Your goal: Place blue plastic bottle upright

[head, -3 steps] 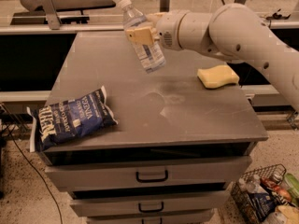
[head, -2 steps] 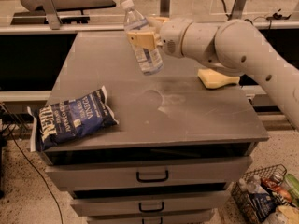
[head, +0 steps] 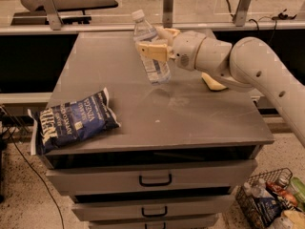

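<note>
Gripper [head: 148, 38] over rear middle of bench [head: 190, 120], fingers clamped on bottle [head: 156, 69] at mid-body. Bottle tilted, white cap up and to left, base low near bench top; whether touching, hard to say. Arm reaches in from right. Blue bag [head: 71, 121] lies flat at front left corner. Yellow sponge [head: 213, 83] right of bottle, partly hidden behind arm.

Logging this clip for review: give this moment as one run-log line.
gripper: shut on blue plastic bottle, over cabinet top | pose: tilted, cap up-left, not yet upright | blue crisp bag: front-left
</note>
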Available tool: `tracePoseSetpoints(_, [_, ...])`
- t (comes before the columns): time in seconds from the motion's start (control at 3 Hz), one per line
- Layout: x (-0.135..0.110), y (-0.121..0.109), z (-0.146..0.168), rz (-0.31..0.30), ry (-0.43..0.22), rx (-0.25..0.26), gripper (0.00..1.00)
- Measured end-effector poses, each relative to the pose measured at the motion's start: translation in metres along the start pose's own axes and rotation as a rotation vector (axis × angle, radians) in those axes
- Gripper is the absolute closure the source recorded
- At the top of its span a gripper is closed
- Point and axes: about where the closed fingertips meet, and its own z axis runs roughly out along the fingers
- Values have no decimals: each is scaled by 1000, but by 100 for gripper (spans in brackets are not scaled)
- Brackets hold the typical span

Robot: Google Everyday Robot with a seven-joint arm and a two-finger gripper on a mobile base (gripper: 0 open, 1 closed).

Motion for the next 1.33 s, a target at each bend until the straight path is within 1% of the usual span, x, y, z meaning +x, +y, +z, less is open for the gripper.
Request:
tracePoseSetpoints(0.33, [10, 1, -16, 20, -17, -6, 100])
tracePoseSetpoints(0.67, [17, 2, -31, 27, -52, -10, 100])
tracePoseSetpoints(1.0, [18, 3, -51, 12, -84, -7, 100])
tracePoseSetpoints(1.33, [19, 4, -69, 0, -117, -9, 83])
